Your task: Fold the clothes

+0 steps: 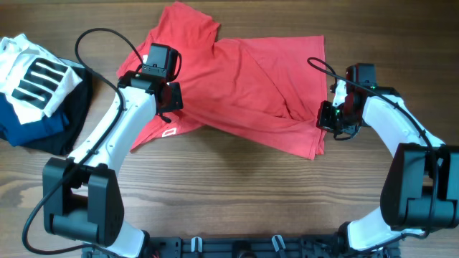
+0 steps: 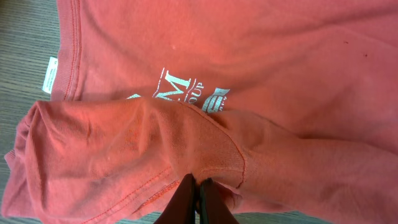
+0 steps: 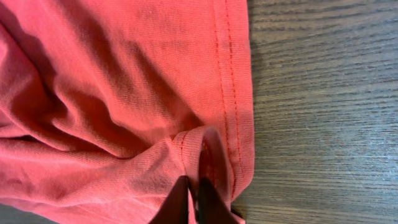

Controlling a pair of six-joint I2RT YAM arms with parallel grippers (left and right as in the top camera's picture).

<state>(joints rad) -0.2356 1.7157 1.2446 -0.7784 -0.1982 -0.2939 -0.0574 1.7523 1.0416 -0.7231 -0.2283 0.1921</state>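
The red T-shirt (image 1: 244, 86) lies crumpled across the wooden table, partly folded over itself. Its white tag (image 1: 169, 132) shows at the near left edge. My left gripper (image 1: 169, 100) is shut on a fold of the shirt's left side; in the left wrist view the fingers (image 2: 198, 182) pinch the sleeve fabric (image 2: 124, 155) below the white lettering (image 2: 186, 90). My right gripper (image 1: 328, 115) is shut on the shirt's hem at the right edge; in the right wrist view its fingers (image 3: 193, 183) pinch a raised fold of the hem (image 3: 233, 93).
A white garment with black stripes (image 1: 32, 75) lies on navy and black folded garments (image 1: 39, 125) at the far left. Bare wooden table (image 1: 229, 193) runs along the front.
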